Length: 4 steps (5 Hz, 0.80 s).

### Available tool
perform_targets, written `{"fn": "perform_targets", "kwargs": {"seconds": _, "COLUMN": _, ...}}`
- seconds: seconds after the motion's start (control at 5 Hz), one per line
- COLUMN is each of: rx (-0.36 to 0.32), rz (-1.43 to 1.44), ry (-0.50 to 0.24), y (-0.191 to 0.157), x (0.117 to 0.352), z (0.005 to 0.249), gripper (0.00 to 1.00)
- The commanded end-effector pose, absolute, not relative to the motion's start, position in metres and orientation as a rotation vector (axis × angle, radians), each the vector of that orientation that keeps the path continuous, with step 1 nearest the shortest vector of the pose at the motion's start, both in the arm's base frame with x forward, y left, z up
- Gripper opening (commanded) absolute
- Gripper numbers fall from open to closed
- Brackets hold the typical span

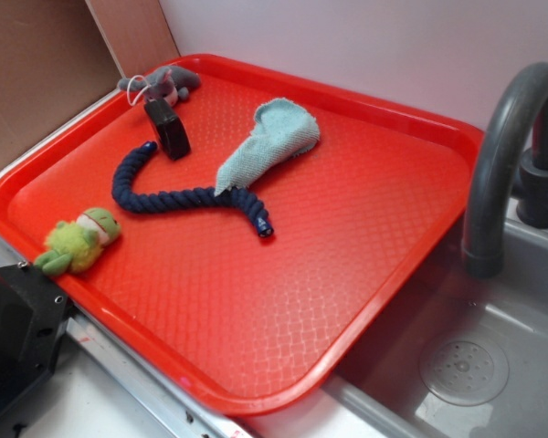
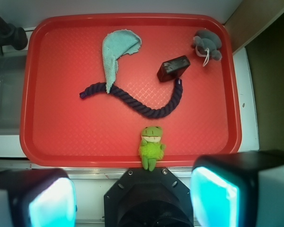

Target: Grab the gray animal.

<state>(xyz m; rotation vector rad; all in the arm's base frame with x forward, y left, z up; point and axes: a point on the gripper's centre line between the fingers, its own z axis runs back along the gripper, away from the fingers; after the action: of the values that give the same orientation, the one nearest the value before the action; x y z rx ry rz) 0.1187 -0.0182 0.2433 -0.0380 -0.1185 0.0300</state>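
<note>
The gray animal [image 1: 164, 84] [image 2: 207, 45] is a small gray plush with a thin white string loop. It lies in the far corner of the red tray [image 1: 365, 301] [image 2: 42, 137], beside a small black box [image 1: 168, 128] [image 2: 173, 68]. My gripper [image 2: 132, 196] hangs high above the tray's near edge, over the robot's black base. Its two turquoise pads [image 2: 214, 196] stand wide apart with nothing between them. The gray animal is far from the gripper, at the upper right of the wrist view. In the exterior view the gripper is out of frame.
On the tray also lie a dark blue rope [image 1: 178, 196] [image 2: 146, 106], a light blue cloth [image 1: 269, 141] [image 2: 117, 52] and a green-yellow plush frog [image 1: 78, 242] [image 2: 151, 144]. A gray faucet [image 1: 507, 146] [image 2: 7, 33] and sink [image 1: 475, 365] flank the tray.
</note>
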Motion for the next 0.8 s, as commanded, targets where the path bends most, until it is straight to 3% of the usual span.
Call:
{"fn": "perform_targets", "kwargs": {"seconds": 0.0, "rx": -0.038, "rz": 0.030, "ry": -0.119, "y": -0.018, "x": 0.119, "z": 0.243, "gripper": 1.00}}
{"fn": "perform_targets", "kwargs": {"seconds": 0.2, "rx": -0.013, "rz": 0.278, "ry": -0.188, "y": 0.002, "x": 0.136, "z": 0.234, "gripper": 1.00}}
{"fn": "perform_targets", "kwargs": {"seconds": 0.4, "rx": 0.054, "rz": 0.523, "ry": -0.211, "y": 0.015, "x": 0.156, "z": 0.220, "gripper": 1.00}}
{"fn": "perform_targets", "kwargs": {"seconds": 0.6, "rx": 0.063, "rz": 0.755, "ry": -0.246, "y": 0.035, "x": 0.177, "z": 0.205, "gripper": 1.00}}
